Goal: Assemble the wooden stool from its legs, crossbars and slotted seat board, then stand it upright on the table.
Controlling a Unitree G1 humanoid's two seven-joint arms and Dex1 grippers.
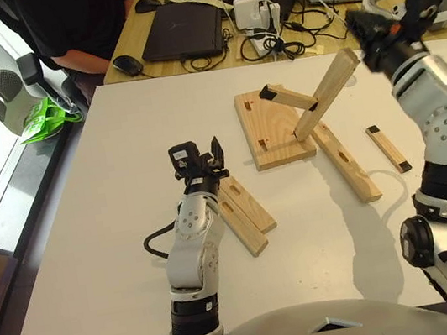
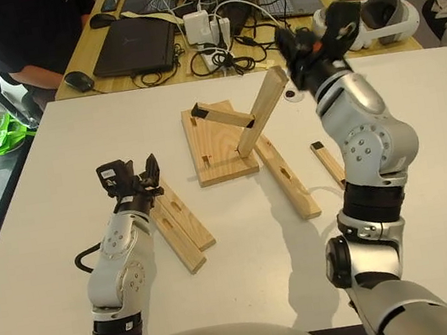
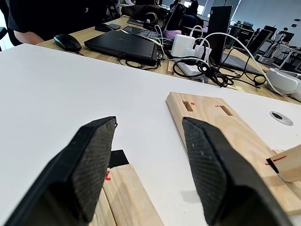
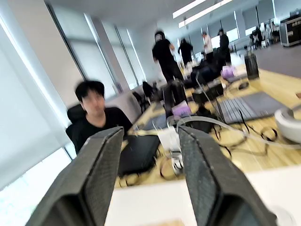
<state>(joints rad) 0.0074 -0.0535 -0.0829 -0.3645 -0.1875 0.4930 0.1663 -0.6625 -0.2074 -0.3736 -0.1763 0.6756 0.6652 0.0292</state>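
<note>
The slotted seat board [image 1: 269, 130] lies flat mid-table. A leg [image 1: 327, 93] stands tilted on it, with a dark-tipped crossbar [image 1: 289, 96] joined to its side. My right gripper [image 1: 364, 33] is at the leg's upper end; in the right wrist view its fingers [image 4: 108, 179] are open with nothing between them. My left gripper [image 1: 202, 155] hovers open over two wooden pieces [image 1: 243, 211] lying side by side, left of the board [image 3: 221, 122]. Another leg [image 1: 346, 161] and a short crossbar [image 1: 388, 148] lie flat to the right of the board.
Behind the white table [image 1: 94, 264] stands a wooden desk with laptops [image 1: 182, 29], a mouse [image 1: 128, 64], tangled cables and chargers [image 1: 264, 21] and a headset [image 1: 435, 2]. A green object [image 1: 46, 119] sits off the table's left edge.
</note>
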